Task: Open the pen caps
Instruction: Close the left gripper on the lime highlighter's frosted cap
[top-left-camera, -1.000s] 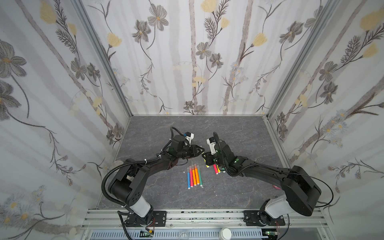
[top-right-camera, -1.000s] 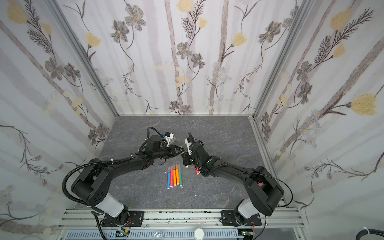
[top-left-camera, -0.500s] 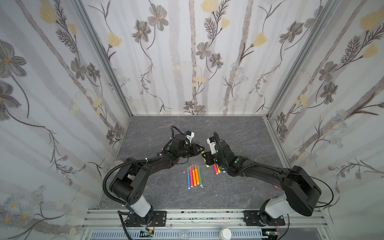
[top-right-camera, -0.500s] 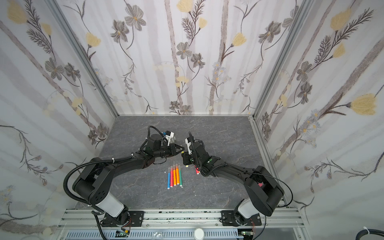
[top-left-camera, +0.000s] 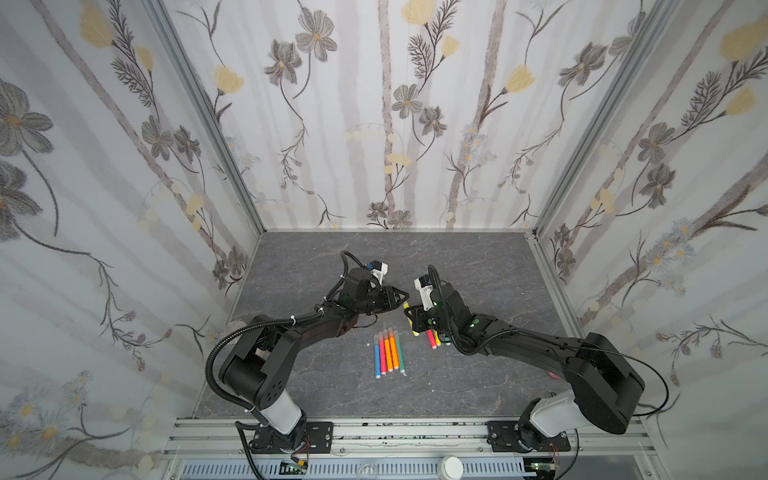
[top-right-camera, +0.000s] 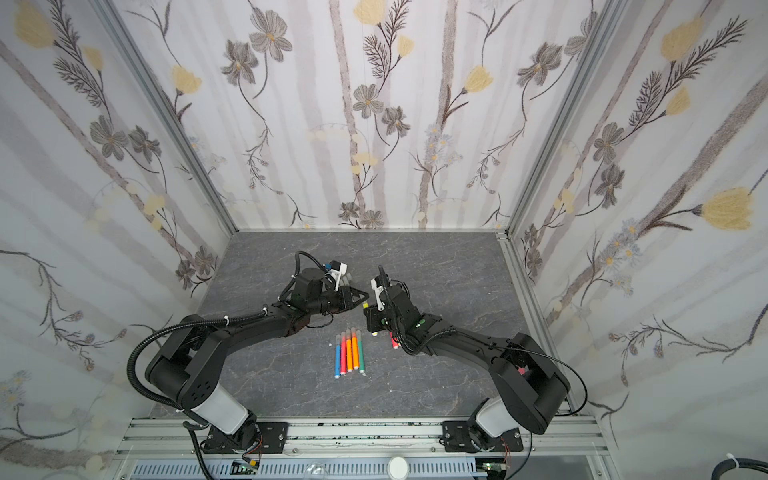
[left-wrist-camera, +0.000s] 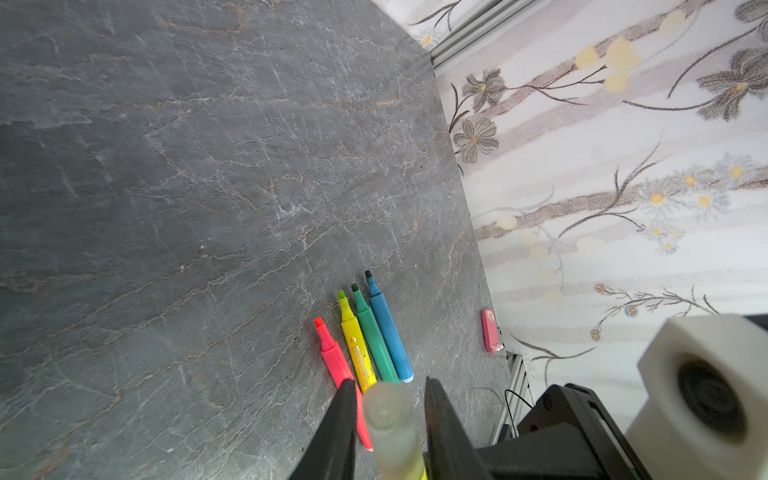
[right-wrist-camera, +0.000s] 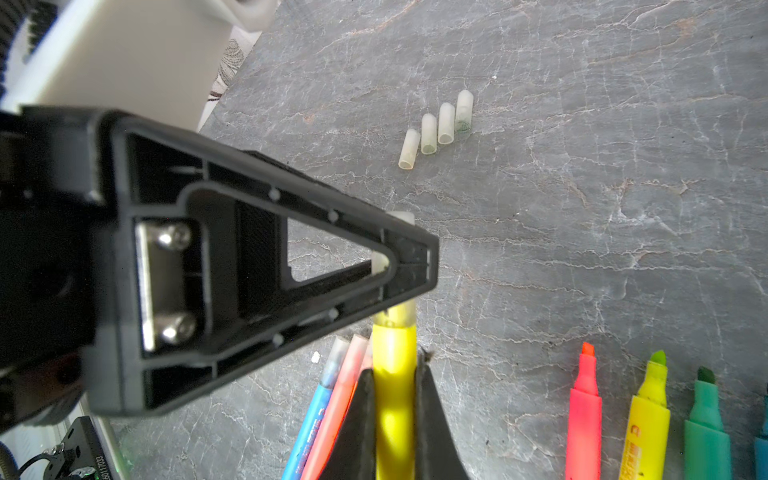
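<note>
Uncapping step: the right claw (right-wrist-camera: 394, 370) clamps the yellow highlighter (right-wrist-camera: 395, 415), at 1 o'clock from the capped pens (top-left-camera: 388, 351). The left claw (left-wrist-camera: 390, 384) straddles its cap (left-wrist-camera: 390, 424), grip unclear. Next likely needs a firm pinch and a straight pull apart.

In the right wrist view the left gripper (right-wrist-camera: 409, 262), a black triangular plastic frame, is covering most of the translucent whitish plastic cap (right-wrist-camera: 401, 217) on the slim yellow marker pen (right-wrist-camera: 394, 374), whose barrel is running off the picture's edge, as are 4 uncapped pens (right-wrist-camera: 648, 424) nearby.
</note>
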